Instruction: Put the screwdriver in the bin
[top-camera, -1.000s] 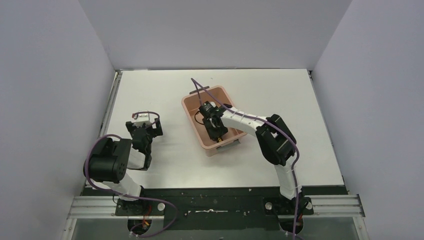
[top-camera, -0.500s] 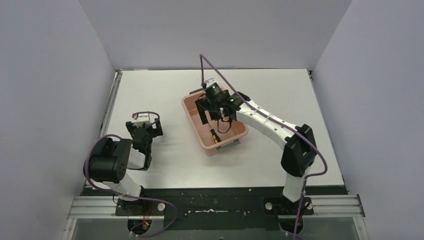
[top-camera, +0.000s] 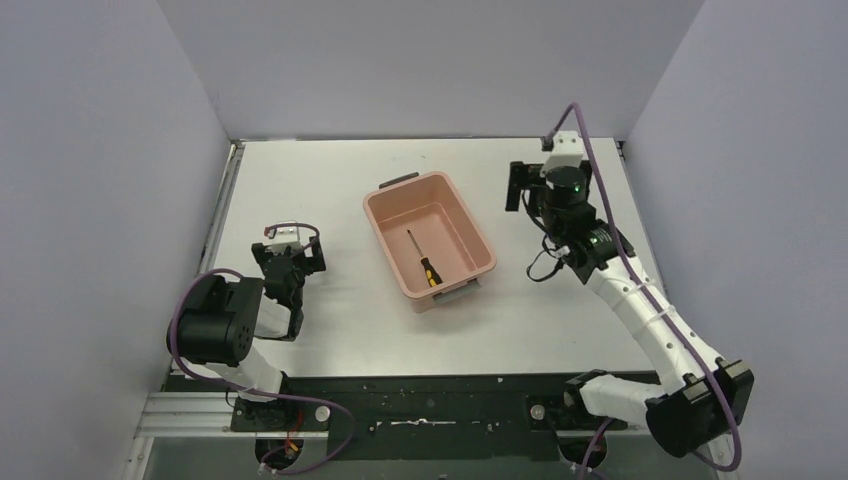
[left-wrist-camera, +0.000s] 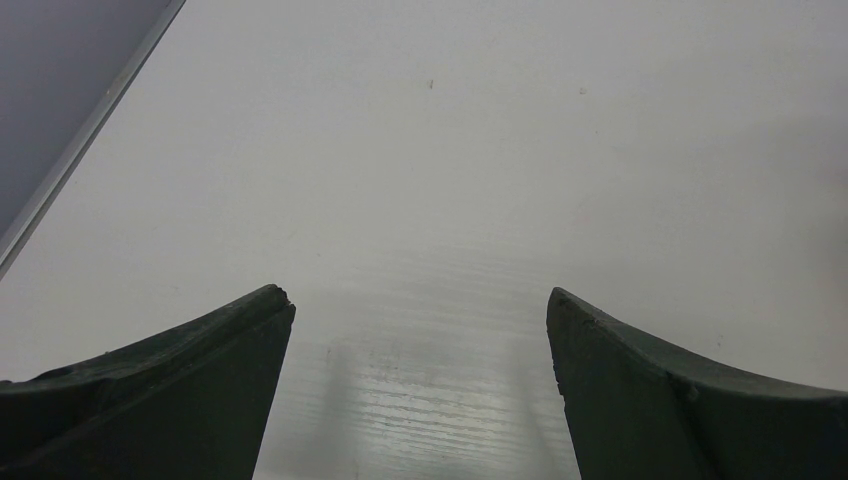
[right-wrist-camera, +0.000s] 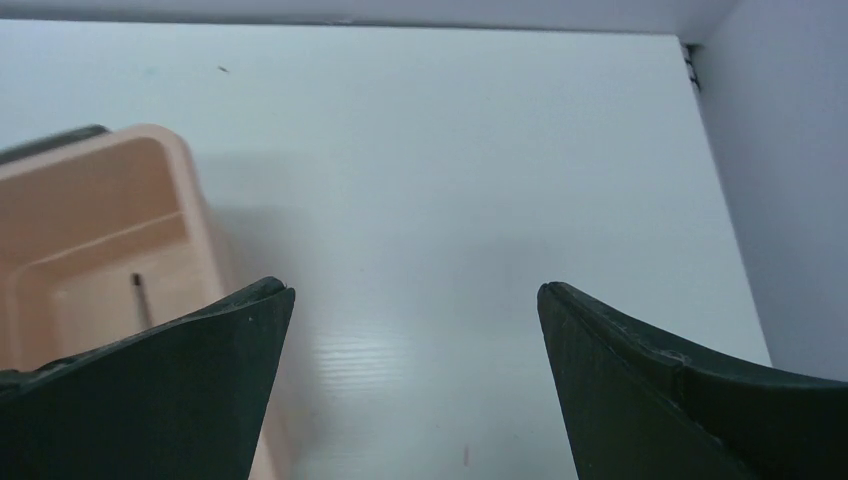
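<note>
Resting in rounded pink plastic bin (top-camera: 388, 250), slim screwdriver (top-camera: 421, 258)

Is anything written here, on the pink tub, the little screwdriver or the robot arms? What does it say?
No text can be read in any view.
Bin: plain, no label.
Screwdriver: a yellow band only; any lettering is too small to tell.
Left arm and right arm: no legible markings.

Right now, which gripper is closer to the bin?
Right. The right gripper hangs open just off the far-right side of the bin, outside its rim. The left gripper is open too, farther away on the bin's left, over the table.
</note>
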